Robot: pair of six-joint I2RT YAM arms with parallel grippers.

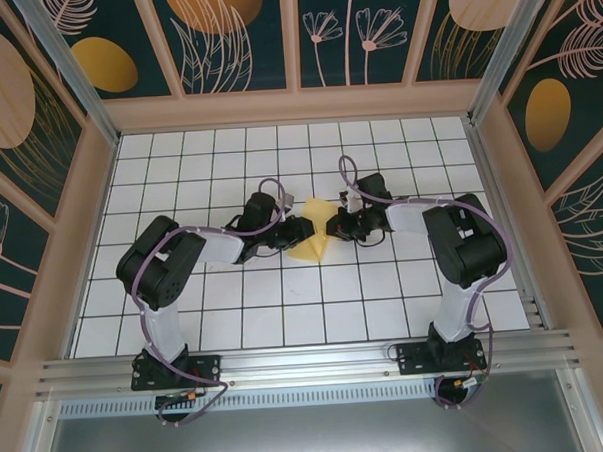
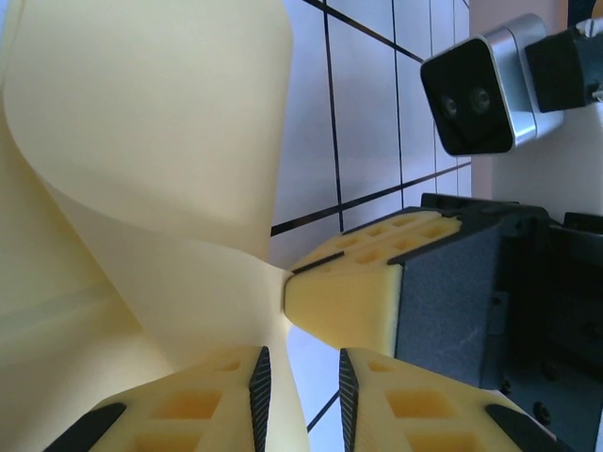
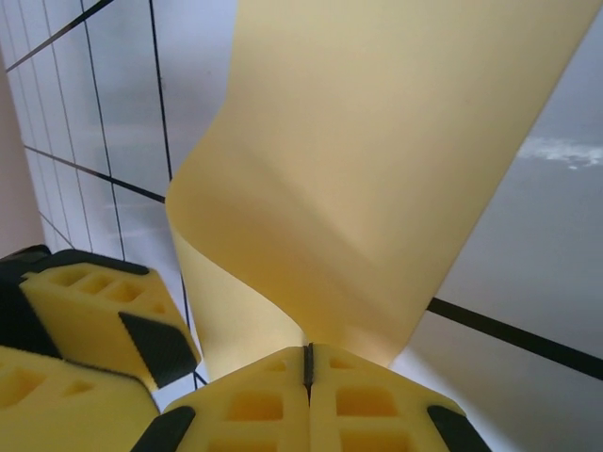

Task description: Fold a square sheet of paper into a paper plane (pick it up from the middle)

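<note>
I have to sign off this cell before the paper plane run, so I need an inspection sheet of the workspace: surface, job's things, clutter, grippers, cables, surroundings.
Surface: white gridded table, a few faint marks seen.
Job's things: yellow sheet of paper, curled and held up between the two arms at the centre; not yet a plane shape.
Clutter: nothing seen.
Grippers: right gripper shut on the sheet's edge; left gripper with jaws apart, the sheet beside the gap, apparently not clamped.
Cables: purple cables loop along both arms, clear of the sheet.
Surroundings: dark walls painted with orange ovals and plants; metal rail at the near edge.
</note>
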